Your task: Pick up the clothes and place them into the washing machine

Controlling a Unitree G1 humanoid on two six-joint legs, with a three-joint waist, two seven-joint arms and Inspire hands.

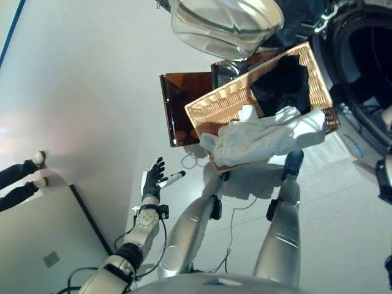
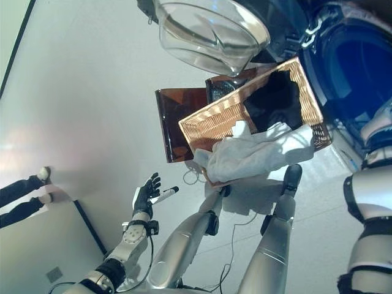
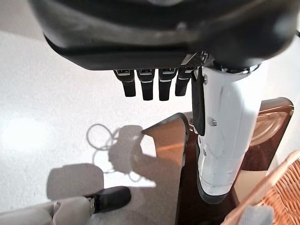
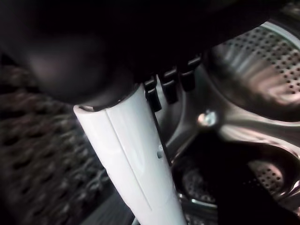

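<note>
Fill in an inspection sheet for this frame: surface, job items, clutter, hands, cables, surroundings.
Surface: pale floor, glossy, no spills seen.
Job items: wicker basket by the washer; white cloth draped over its near rim, dark cloth inside. Washer door open; drum perforated metal, with a dark mass low in it, not identifiable.
Clutter: brown panel beside the basket.
Hands: left hand open over the floor, holding nothing. Right hand at the drum, fingers straight, empty.
Cables: thin loop on the floor by the panel.
Surroundings: a person's legs at the left edge; grey platform near them.
</note>
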